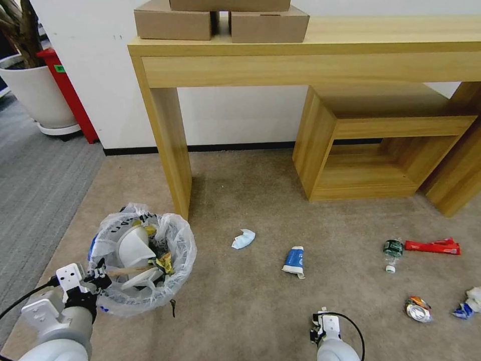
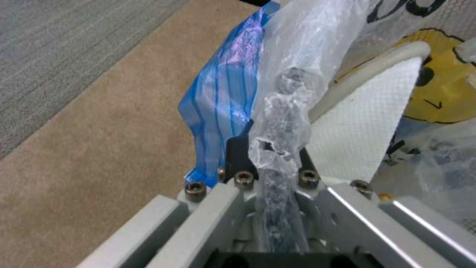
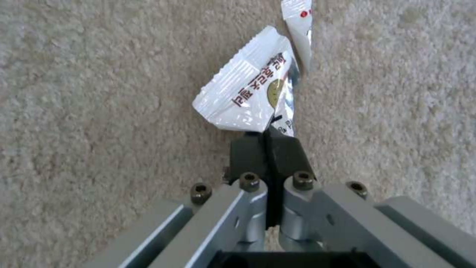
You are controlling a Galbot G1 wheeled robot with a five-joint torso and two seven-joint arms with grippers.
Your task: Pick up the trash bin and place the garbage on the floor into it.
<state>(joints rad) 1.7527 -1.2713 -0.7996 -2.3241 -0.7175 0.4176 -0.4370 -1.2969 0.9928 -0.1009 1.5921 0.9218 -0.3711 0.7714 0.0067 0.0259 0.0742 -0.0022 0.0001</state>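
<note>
A: Head view, status of the bin?
B: The trash bin [image 1: 143, 263] sits on the beige floor [image 1: 240, 301] at the robot's left, near the leg of the wooden desk [image 1: 165, 145]. Its white bag liner [image 1: 178, 245] is spread over the rim, and a white slipper [image 1: 134, 246] and yellow scraps lie inside. The left gripper [image 1: 95, 278] is at the near rim.
A: And the loose litter?
B: A crumpled white paper [image 1: 243, 239] and a crushed blue-white paper cup lie mid-floor. A green bottle [image 1: 393, 249], a long red packet [image 1: 432, 246] and a crushed can [image 1: 418, 309] lie to the right. The right gripper [image 1: 316, 331] is low, near the bottom edge.
A: Left wrist view, gripper state?
B: The left gripper [image 2: 270, 149] has its fingers [image 2: 238, 150] closed together on the bin rim, with the liner [image 2: 282, 123] bunched between them. A blue plastic sheet [image 2: 223, 100] hangs outside the rim; the slipper [image 2: 367, 123] is inside.
A: Right wrist view?
B: The right gripper [image 3: 267, 143] has its fingers [image 3: 245, 152] pressed together on the edge of a white snack wrapper [image 3: 248, 98] with red lettering. Whether the wrapper is lifted clear of the floor [image 3: 99, 93] cannot be told. A second white scrap [image 3: 299, 22] lies just beyond it
</note>
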